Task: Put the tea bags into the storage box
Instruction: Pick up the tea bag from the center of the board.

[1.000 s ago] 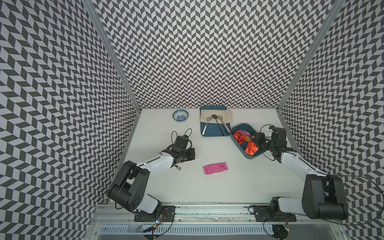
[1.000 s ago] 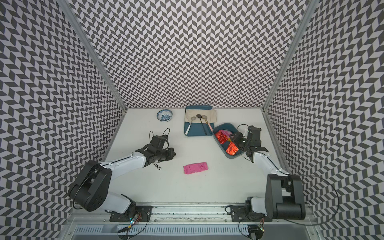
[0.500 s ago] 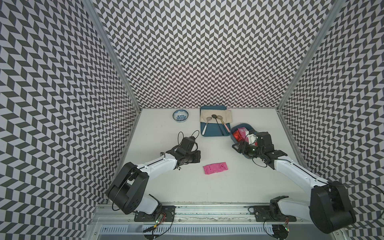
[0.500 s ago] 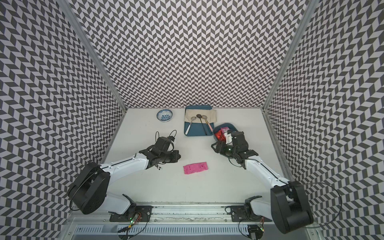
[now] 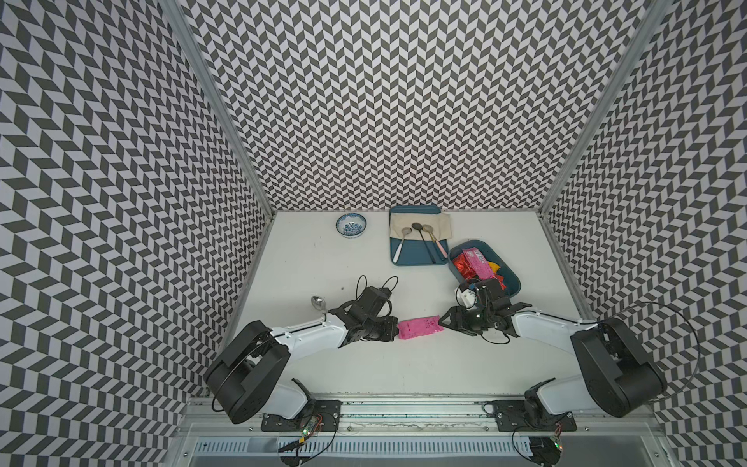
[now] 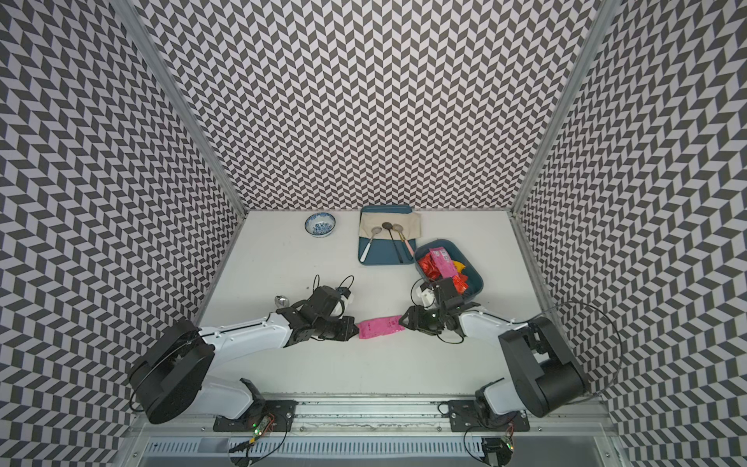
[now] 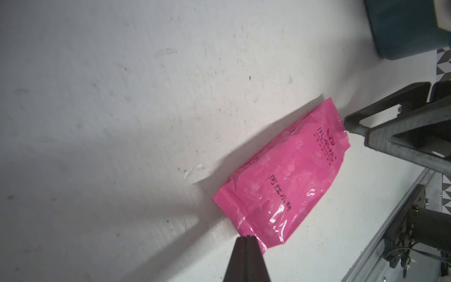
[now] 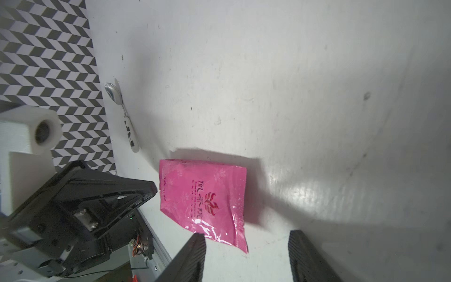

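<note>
Pink tea bag (image 5: 419, 326) flat on bench, mid-width, nearer front edge, outside storage box (image 5: 511, 279). Left gripper (image 7: 249, 238) clenched, nothing held, tips at one short end of bag; possibly touching, hard to judge. Right gripper (image 8: 246, 235) released, fingers apart, empty, at opposite end. Storage box near bench's right edge, holding other tea bags (image 5: 469, 265): red, orange, pink.

Left arm (image 5: 307, 337) and right arm (image 5: 543, 329) stretched low toward each other, left end effector (image 5: 394, 329) pressed closed, right end effector (image 5: 444, 322) with jaws parted
</note>
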{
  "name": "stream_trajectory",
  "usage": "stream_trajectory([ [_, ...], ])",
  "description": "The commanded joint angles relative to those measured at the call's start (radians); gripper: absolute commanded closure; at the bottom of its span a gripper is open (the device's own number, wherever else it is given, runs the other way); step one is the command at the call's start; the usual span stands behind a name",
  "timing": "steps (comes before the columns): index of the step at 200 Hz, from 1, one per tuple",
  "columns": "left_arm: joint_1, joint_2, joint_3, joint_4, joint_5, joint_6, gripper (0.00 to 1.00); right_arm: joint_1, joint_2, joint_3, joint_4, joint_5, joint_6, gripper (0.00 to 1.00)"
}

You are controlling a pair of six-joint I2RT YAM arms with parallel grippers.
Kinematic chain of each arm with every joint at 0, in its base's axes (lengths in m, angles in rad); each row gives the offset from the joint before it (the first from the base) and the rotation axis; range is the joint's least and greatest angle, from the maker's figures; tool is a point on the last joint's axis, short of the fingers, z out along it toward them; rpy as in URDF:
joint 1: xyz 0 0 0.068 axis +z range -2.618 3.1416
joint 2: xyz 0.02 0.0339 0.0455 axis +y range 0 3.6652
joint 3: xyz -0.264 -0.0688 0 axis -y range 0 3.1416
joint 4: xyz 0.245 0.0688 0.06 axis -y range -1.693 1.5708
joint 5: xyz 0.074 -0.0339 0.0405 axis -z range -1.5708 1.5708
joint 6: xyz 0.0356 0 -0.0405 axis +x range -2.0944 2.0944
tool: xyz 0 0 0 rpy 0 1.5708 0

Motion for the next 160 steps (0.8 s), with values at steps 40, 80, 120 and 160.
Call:
stream_trajectory([
  [40, -0.004, 0.048, 0.004, 0.048, -0.021, 0.001, 1.00, 0.021, 0.089, -0.014, 0.141, -0.094, 0.030, 0.45],
  [80, -0.006, 0.082, 0.018, 0.053, -0.014, 0.008, 1.00, 0.021, 0.124, -0.023, 0.190, -0.132, 0.058, 0.57],
  [120, -0.006, 0.069, 0.017, 0.042, -0.027, 0.011, 1.00, 0.021, 0.092, -0.008, 0.171, -0.118, 0.064, 0.92],
  [160, -0.003, 0.011, 0.011, 0.017, -0.093, 0.006, 1.00, 0.020, 0.028, 0.059, 0.104, -0.108, 0.061, 1.00],
])
